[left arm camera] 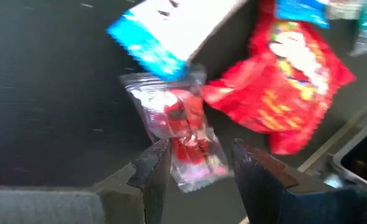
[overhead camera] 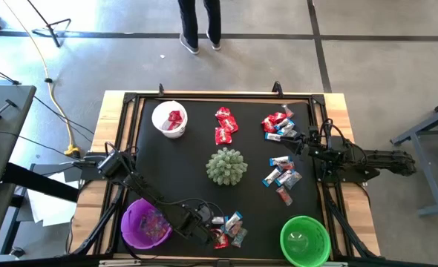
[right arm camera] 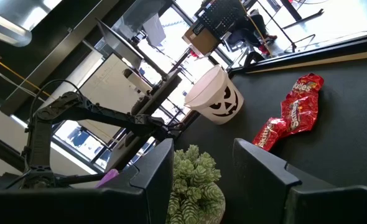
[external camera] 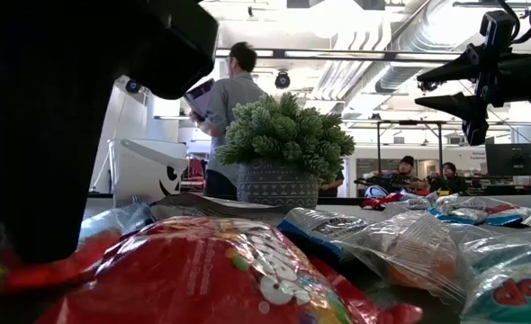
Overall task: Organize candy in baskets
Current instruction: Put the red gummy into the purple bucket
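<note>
1. The left gripper (overhead camera: 210, 222) sits low at the near edge of the mat, just right of the purple basket (overhead camera: 144, 223), beside a small heap of candy (overhead camera: 230, 228).
2. In the left wrist view its fingers (left arm camera: 155, 171) stand apart around a clear wrapper (left arm camera: 182, 140) holding red sweets; the wrapper lies between them on the mat, and whether they pinch it cannot be told. A red bag (left arm camera: 289, 81) and a blue-and-white pack (left arm camera: 162, 34) lie just beyond.
3. The purple basket already holds some candy.
4. The white basket (overhead camera: 169, 119) at the far left holds a red piece; the green basket (overhead camera: 305, 239) at the near right looks nearly bare.
5. The right gripper (overhead camera: 306, 148) hangs above the right side of the mat with its fingers (right arm camera: 155, 174) spread and nothing between them.
6. Blue-and-silver packs (overhead camera: 282, 175) lie near it, red ones (overhead camera: 278, 122) at the far right, and three red bags (overhead camera: 225, 124) sit behind the spiky plant (overhead camera: 226, 166).
</note>
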